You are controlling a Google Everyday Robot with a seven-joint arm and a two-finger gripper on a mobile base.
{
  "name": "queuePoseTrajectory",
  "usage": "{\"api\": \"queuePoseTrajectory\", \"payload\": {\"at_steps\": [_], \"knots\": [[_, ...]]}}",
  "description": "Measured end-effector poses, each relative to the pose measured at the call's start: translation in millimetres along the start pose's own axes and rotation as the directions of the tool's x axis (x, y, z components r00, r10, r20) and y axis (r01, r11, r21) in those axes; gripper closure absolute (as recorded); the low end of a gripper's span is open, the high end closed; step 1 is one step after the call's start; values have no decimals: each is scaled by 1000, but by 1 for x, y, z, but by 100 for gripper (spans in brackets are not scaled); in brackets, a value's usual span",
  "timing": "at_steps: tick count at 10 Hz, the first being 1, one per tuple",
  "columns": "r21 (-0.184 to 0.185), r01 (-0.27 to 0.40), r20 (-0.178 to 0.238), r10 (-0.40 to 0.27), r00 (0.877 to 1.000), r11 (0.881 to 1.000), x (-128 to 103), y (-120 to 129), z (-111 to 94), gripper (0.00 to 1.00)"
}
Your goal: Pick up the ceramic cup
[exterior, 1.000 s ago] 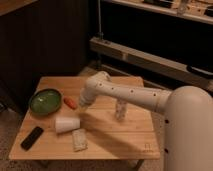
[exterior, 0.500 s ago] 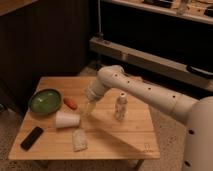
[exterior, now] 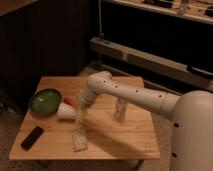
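The ceramic cup [exterior: 64, 112] is small and white and lies on its side on the wooden table [exterior: 135, 131], just right of the green bowl [exterior: 45, 101]. My gripper [exterior: 80, 115] hangs from the white arm [exterior: 130, 95] and sits low over the table, right beside the cup's right end. I cannot tell whether it touches the cup.
An orange object [exterior: 70, 101] lies behind the cup, partly hidden by my wrist. A flat pale packet [exterior: 79, 140] lies near the front edge, a black phone-like object [exterior: 32, 137] at the front left, and a slim clear bottle [exterior: 120, 108] stands at mid-right.
My arm has shifted a little and the gripper has risen slightly, staying near the cup. The cup has moved a little toward the back of the table.
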Motion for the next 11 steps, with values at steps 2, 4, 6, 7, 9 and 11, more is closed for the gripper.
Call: {"api": "queuePoseTrajectory", "payload": {"at_steps": [2, 4, 6, 7, 9, 11], "knots": [[4, -22, -5, 22, 1000, 1000, -2, -12, 8, 20], [16, -44, -10, 44, 999, 999, -1, -20, 11, 20], [27, -73, -17, 73, 997, 997, 3, -26, 13, 20], [34, -89, -18, 90, 996, 995, 4, -30, 14, 20], [55, -126, -16, 127, 992, 991, 11, -38, 15, 20], [80, -168, -6, 169, 986, 983, 16, -48, 16, 20]]}}
